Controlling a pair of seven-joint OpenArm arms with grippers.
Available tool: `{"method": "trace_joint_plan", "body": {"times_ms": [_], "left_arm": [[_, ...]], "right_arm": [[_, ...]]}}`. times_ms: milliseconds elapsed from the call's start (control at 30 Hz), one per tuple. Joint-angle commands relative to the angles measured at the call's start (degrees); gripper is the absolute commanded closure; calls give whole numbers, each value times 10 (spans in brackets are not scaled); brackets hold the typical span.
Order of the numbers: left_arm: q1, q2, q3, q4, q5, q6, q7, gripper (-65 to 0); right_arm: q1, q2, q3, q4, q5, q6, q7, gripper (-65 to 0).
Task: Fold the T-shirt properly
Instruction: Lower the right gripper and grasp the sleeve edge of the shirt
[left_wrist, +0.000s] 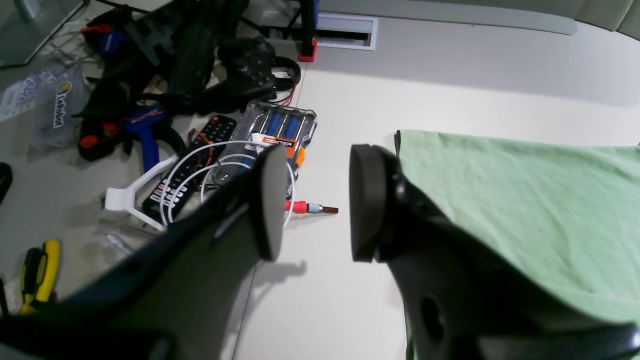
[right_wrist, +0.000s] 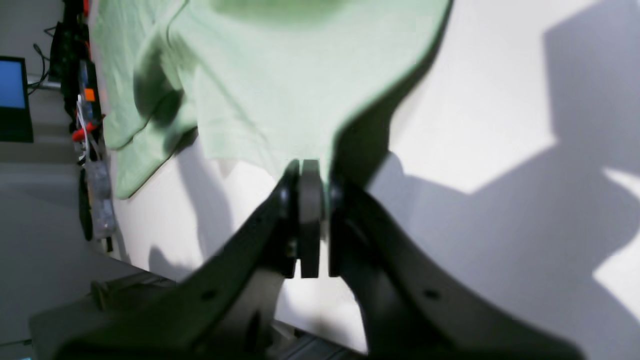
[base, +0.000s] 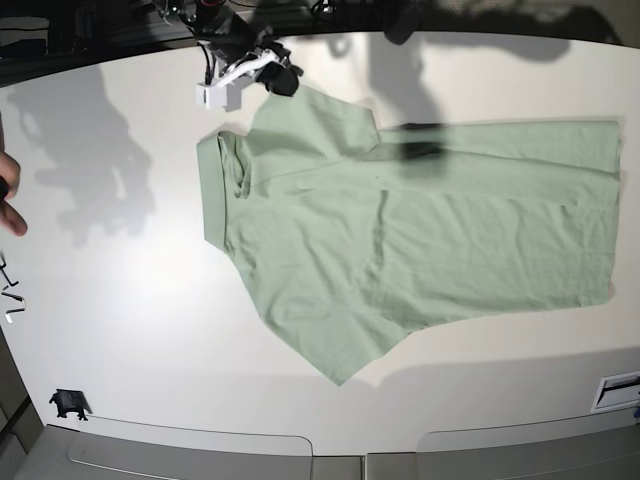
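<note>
The pale mint-green T-shirt (base: 420, 240) lies spread on the white table, collar to the left and hem to the right in the base view. In the right wrist view my right gripper (right_wrist: 310, 170) is shut on an edge of the T-shirt (right_wrist: 280, 75), which hangs away from the pads above the table. In the left wrist view my left gripper (left_wrist: 312, 200) is open and empty, hovering over bare table just left of the T-shirt's edge (left_wrist: 525, 200). Only my right gripper shows clearly in the base view.
Tools clutter the table left of the left gripper: a screwdriver case (left_wrist: 280, 132), a remote (left_wrist: 190, 165), a red-handled bit (left_wrist: 310, 206), a black controller (left_wrist: 250, 70), yellow pliers (left_wrist: 40, 270). A white part (base: 225, 85) of my right gripper shows by the shirt's far sleeve. Someone's fingers (base: 8, 205) show at the left edge.
</note>
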Motion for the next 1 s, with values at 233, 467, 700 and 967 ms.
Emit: {"method": "trace_joint_plan", "body": {"times_ms": [233,467,700,967], "left_arm": [[-5,-21,-7,8,-9,0,-15,-194],[-5,-21,-7,8,-9,0,-16,-194],[-5,-21,-7,8,-9,0,-15,-194],[-4,-21,-7,8,-9,0,-14,-194]], "right_arm": [[47,0,1,8,27,67,-3,0],[137,-3,0,8,28,87,-4,0],[245,-3,0,8,-50,91,10,0],[320,-3,0,7,-143,91,57,0]]}}
